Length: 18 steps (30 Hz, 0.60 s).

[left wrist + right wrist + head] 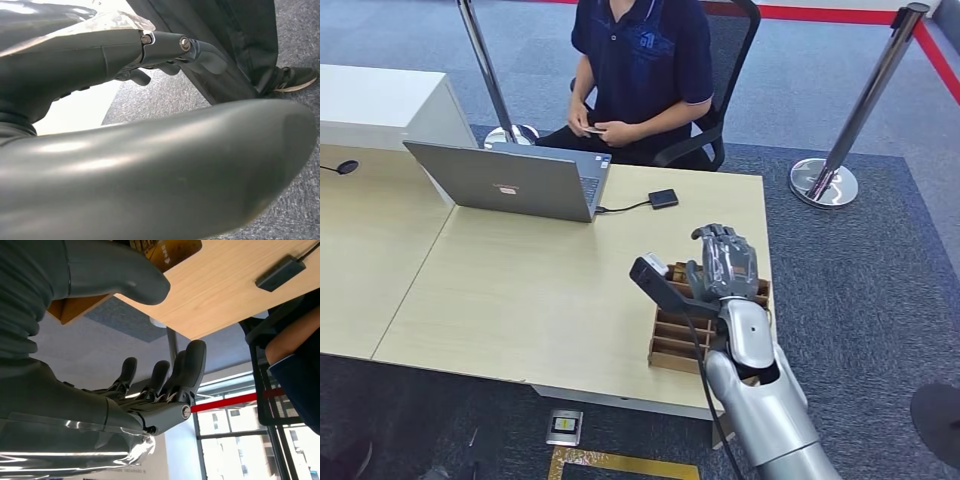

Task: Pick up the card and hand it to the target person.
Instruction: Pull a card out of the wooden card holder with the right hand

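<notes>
Got the right hand (724, 265) hovering over a wooden slotted holder (675, 345) at the near right corner of the desk (546, 280), palm down, thumb (113, 270) well apart from the fingers (188, 365), nothing in between them. So: spread and empty. Spotting the card (175, 250) from the right wrist view only as a yellowish corner with some print, standing in the holder just past the thumb's tip, not touching it as far as can be made out. Can't really pick it out from the head view. Guessing here, but looks thin, stiff, featherlight and probably slick on both faces, so no wrapping the whole palm around it. Better to pinch the exposed top edge between thumb and a fingertip, flat on both faces, and pull straight up along the slot so as not to jam or bend it against the dividers. Easy to tip the light holder too, so go gently. Then over to the seated person (644, 60) across the desk, beyond the hand and behind the open laptop (509, 180) and a small black device (663, 198) on a cable. As for the left hand (170, 50), hanging low beside the body over the carpet; can't tell whether spread or curled from that angle.
</notes>
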{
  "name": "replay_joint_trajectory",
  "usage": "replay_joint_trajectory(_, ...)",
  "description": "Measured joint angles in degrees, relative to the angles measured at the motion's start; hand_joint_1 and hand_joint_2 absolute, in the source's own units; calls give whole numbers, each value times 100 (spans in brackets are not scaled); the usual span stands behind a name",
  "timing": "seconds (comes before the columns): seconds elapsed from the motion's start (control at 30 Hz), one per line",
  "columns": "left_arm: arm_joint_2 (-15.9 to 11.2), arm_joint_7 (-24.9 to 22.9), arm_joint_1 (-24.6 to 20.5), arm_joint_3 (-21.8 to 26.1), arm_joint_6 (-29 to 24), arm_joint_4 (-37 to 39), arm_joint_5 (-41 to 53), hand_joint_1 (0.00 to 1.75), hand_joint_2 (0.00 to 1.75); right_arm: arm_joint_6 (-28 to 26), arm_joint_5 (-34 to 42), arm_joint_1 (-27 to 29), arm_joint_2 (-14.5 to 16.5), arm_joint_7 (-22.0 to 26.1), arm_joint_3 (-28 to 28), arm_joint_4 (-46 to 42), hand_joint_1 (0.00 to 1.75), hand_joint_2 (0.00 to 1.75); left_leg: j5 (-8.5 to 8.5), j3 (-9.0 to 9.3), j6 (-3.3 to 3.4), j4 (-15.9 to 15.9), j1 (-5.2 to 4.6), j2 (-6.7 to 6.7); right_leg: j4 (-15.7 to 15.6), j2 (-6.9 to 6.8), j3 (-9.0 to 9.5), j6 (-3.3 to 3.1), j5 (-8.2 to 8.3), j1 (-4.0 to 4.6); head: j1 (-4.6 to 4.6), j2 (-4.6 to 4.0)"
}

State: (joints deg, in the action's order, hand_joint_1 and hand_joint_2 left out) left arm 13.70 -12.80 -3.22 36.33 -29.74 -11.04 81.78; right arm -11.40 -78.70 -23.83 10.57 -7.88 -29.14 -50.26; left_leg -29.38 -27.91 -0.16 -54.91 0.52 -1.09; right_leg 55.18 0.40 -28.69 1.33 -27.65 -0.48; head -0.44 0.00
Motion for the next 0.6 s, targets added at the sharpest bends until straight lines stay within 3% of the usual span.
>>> replay_joint_trajectory(0.6, 2, 46, -1, 0, 8, 9, 102, 0, 0, -143, 2, -95, 80, -234, 2, 794, 91, 175, 0, 0, 0, 0, 0, 0, 0, 0, -1, 2, 2, 0, 0, 0)
